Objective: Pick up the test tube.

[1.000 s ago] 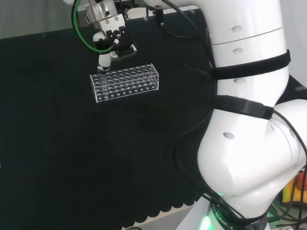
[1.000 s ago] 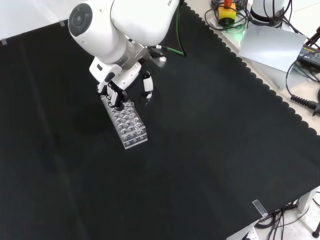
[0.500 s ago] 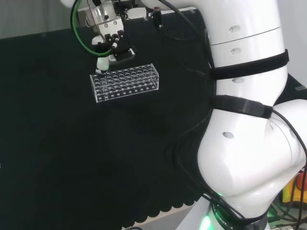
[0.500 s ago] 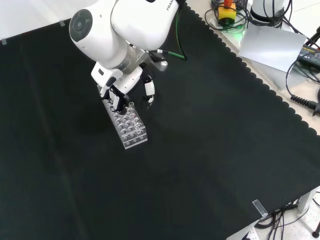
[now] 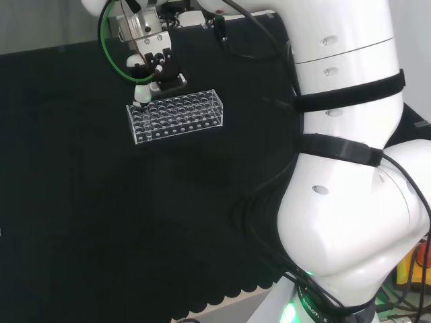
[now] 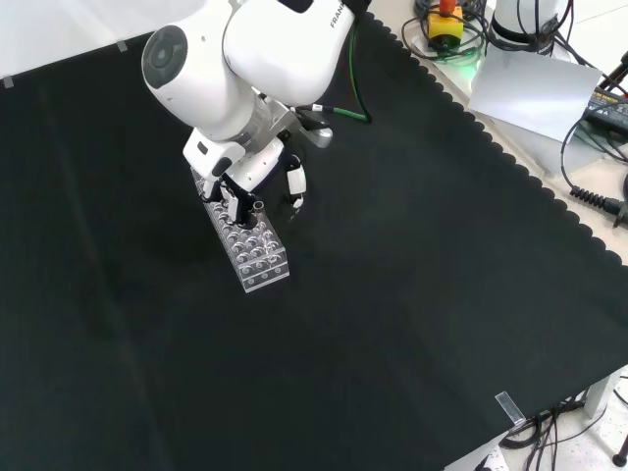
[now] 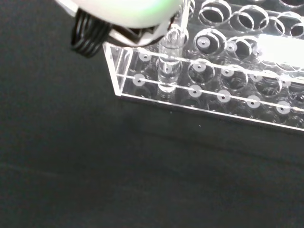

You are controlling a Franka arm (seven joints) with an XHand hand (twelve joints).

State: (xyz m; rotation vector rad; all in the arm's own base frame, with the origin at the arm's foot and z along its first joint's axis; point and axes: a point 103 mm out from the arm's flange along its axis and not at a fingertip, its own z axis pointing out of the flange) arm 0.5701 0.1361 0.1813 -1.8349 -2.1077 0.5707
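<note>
I see the hand (image 5: 153, 66) over the far-left corner of the clear rack (image 5: 176, 116) in head view, fingers curled but not yet pinched on the test tube (image 7: 169, 59). The tube stands upright, its lower end in the hole next to the corner one. Rack sits on the black bench (image 6: 392, 275).

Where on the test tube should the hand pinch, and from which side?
Pinch the test tube at its top end, above the clear rack, coming from above. It stands upright in the hole next to the corner one with its lower part walled in, and the hand is already there.
</note>
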